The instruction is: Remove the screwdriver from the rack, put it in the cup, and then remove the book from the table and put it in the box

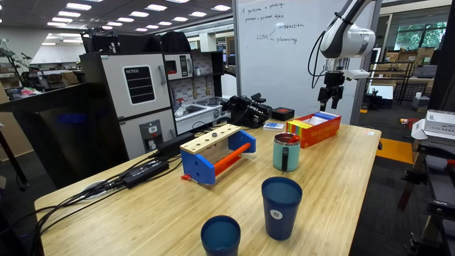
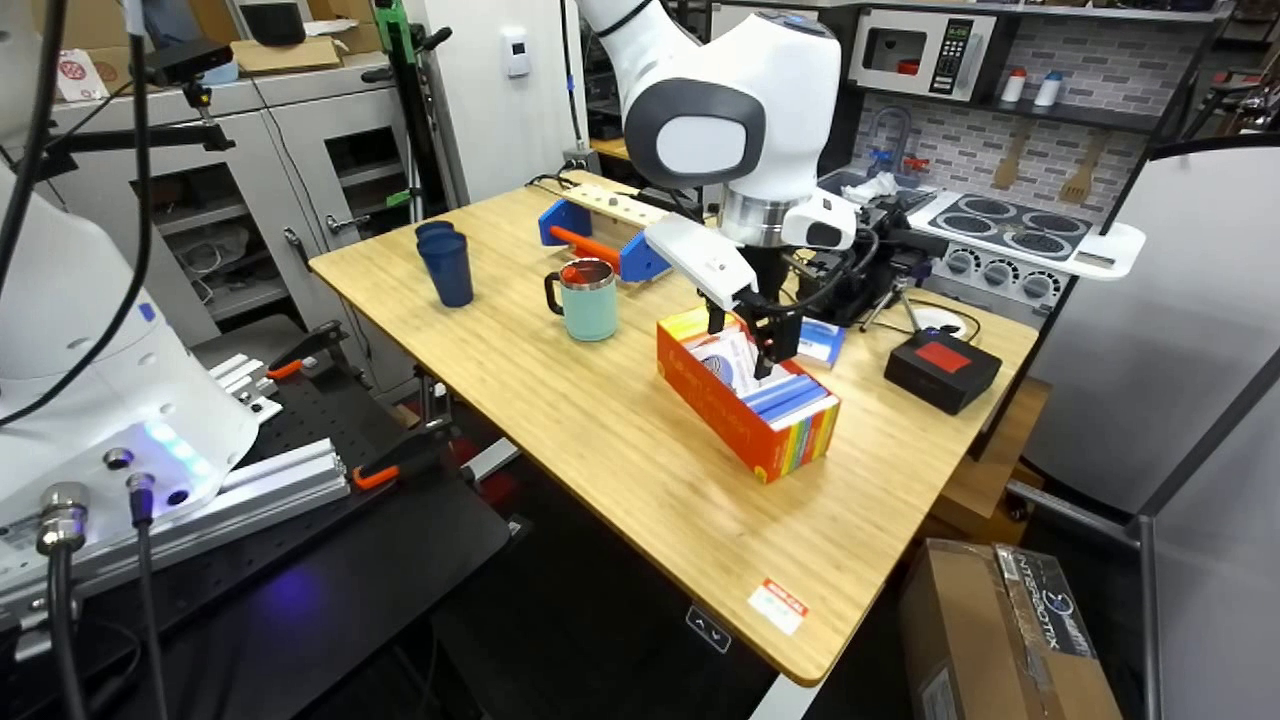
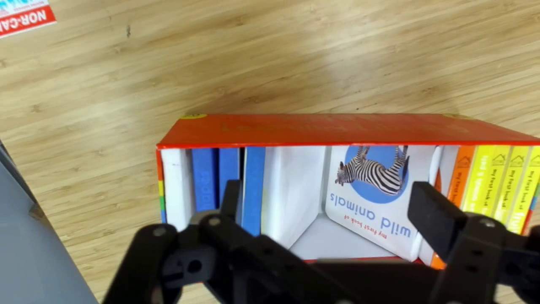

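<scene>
The gripper is hovering above the red-orange box, its 2 jaws standing wide apart. Between and below them, the white book is leaning inside, its cover showing a zebra on a blue disc and reading "my first book of wild animals". Yellow spines are reading "my first book of". A white-and-blue item is lying near the box, an orange-red handle is poking from the teal cup, and a whiteboard is bearing "LLM".
</scene>
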